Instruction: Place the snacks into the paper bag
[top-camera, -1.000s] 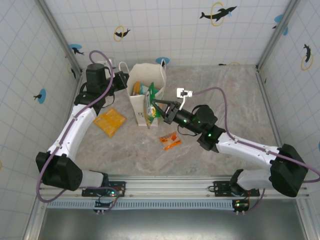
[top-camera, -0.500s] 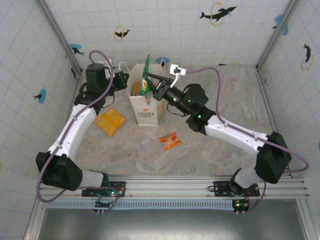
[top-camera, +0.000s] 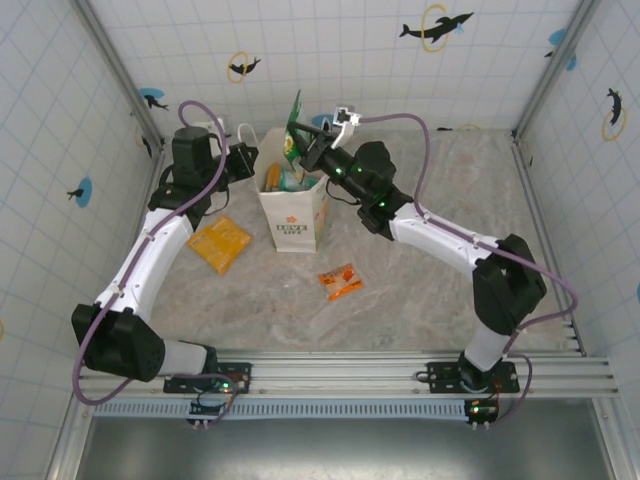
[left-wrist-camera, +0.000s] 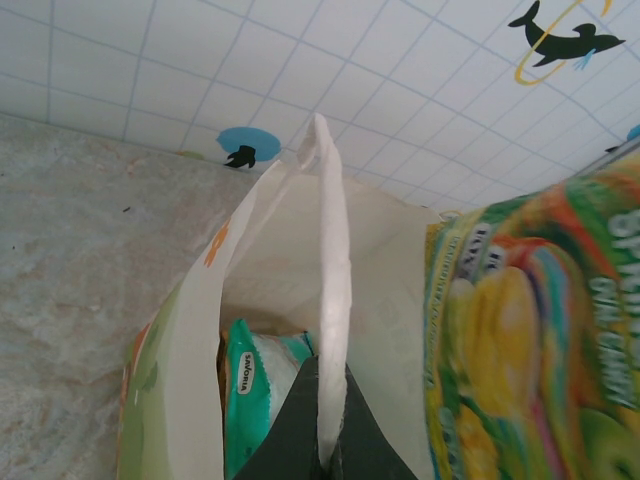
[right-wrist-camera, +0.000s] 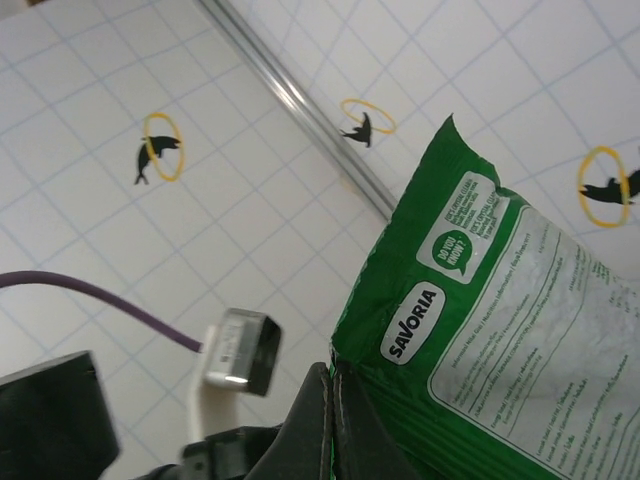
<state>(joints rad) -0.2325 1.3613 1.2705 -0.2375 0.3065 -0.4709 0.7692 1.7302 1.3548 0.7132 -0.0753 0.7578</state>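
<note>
The white paper bag (top-camera: 296, 222) stands upright at the back of the table with its mouth open. My left gripper (top-camera: 256, 165) is shut on the bag's left rim (left-wrist-camera: 333, 300), holding it apart. Inside lie a teal snack (left-wrist-camera: 250, 395) and other snacks (top-camera: 291, 180). My right gripper (top-camera: 304, 152) is shut on the edge of a green snack packet (right-wrist-camera: 500, 320), which hangs upright just over the bag's mouth (top-camera: 293, 122); its colourful front also fills the right of the left wrist view (left-wrist-camera: 535, 340). An orange snack (top-camera: 220, 243) and a small orange-red snack (top-camera: 341, 282) lie on the table.
Tiled walls with dolphin stickers close in the table on three sides, with metal corner posts (top-camera: 110, 60). A purple cable (top-camera: 420, 140) arcs over the right arm. Marbled tabletop (top-camera: 470, 210) stretches to the right of the bag.
My right arm has lifted the green packet from in front of the bag up and back, so it now hangs above the bag's mouth. The left arm and bag have stayed put.
</note>
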